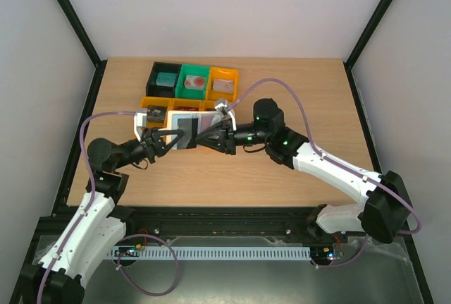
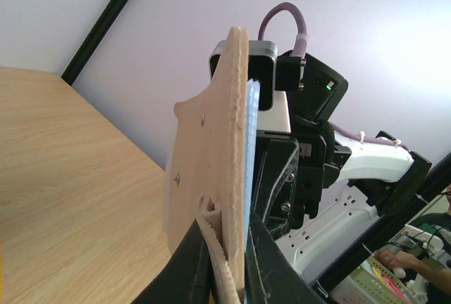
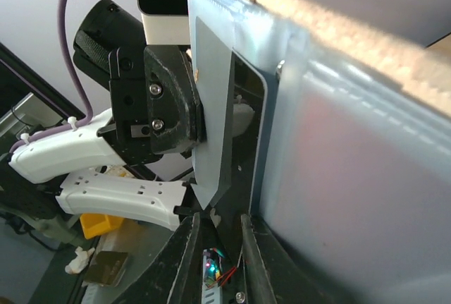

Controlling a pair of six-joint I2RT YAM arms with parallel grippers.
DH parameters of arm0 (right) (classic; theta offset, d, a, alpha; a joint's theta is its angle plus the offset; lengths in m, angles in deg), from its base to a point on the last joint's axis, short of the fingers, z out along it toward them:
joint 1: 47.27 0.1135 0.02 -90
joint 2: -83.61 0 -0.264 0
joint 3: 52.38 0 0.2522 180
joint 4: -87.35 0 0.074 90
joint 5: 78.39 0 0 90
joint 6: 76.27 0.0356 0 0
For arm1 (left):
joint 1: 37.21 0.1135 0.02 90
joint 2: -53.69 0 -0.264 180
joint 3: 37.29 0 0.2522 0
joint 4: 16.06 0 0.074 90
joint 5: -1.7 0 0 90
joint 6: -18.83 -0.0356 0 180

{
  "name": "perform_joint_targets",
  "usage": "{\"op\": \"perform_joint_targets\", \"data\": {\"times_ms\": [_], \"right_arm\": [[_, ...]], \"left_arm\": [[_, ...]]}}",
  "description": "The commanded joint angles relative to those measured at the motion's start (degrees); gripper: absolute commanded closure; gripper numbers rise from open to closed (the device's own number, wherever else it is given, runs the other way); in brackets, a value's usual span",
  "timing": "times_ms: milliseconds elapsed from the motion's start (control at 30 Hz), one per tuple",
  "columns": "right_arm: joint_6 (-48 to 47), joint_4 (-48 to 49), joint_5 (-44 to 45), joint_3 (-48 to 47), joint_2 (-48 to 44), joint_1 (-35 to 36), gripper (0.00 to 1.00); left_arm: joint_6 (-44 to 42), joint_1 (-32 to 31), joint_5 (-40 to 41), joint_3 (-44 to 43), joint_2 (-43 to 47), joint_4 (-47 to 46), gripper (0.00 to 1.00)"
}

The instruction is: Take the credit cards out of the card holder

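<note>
- Between the fingers of the left tool point(image 2: 227, 262) the card holder point(image 2: 215, 142) stands on edge. It is pinched near its lower end, with one dark finger on the tan outside and the other on the inner side.
- Thin blue-white sleeve edges point(image 2: 251, 142) show just beside the tan face, on the side facing the other arm.
- Opposite it, the right tool point(image 3: 218, 226) has its two fingers a narrow gap apart. The lower corner of a grey-blue inner flap point(image 3: 211, 128) comes down to that gap. Whether the fingers press on it cannot be told.
- Just behind the flap sits a dark card point(image 3: 248, 142) with a rounded upper corner. To its right, cloudy clear sleeves point(image 3: 352, 191) fan out, with the holder's tan edge above them.
- From above, the two tools meet head-on over the middle of the wooden table point(image 1: 296, 177), with the holder held up between them, near the front of the bins.
- At the back of the table, a black bin point(image 1: 156, 68) holds a teal card point(image 1: 166, 79). A green bin point(image 1: 181, 82) next to it holds a pale item with a red patch. An orange bin point(image 1: 236, 82) holds something pale pink.
- A purple cable point(image 1: 296, 96) loops from the right arm.
</note>
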Motion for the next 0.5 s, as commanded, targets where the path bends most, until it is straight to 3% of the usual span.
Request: {"op": "perform_joint_targets", "data": {"times_ms": [0, 200, 467], "right_arm": [[1.05, 4.84, -1.93, -1.49, 1.43, 2.87, 0.81], [0.29, 9.06, -4.68, 0.47, -1.39, 2.95, 0.7], [0.9, 5.52, 4.5, 1.57, -1.72, 2.09, 0.65]], "left_arm": [[-0.01, -0.46, -0.73, 0.25, 0.25, -4.35, 0.98], [-0.37, -0.42, -1.38, 0.54, 0.55, -4.55, 0.98], [0.26, -0.57, -2.15, 0.28, 0.59, -6.98, 0.98]]}}
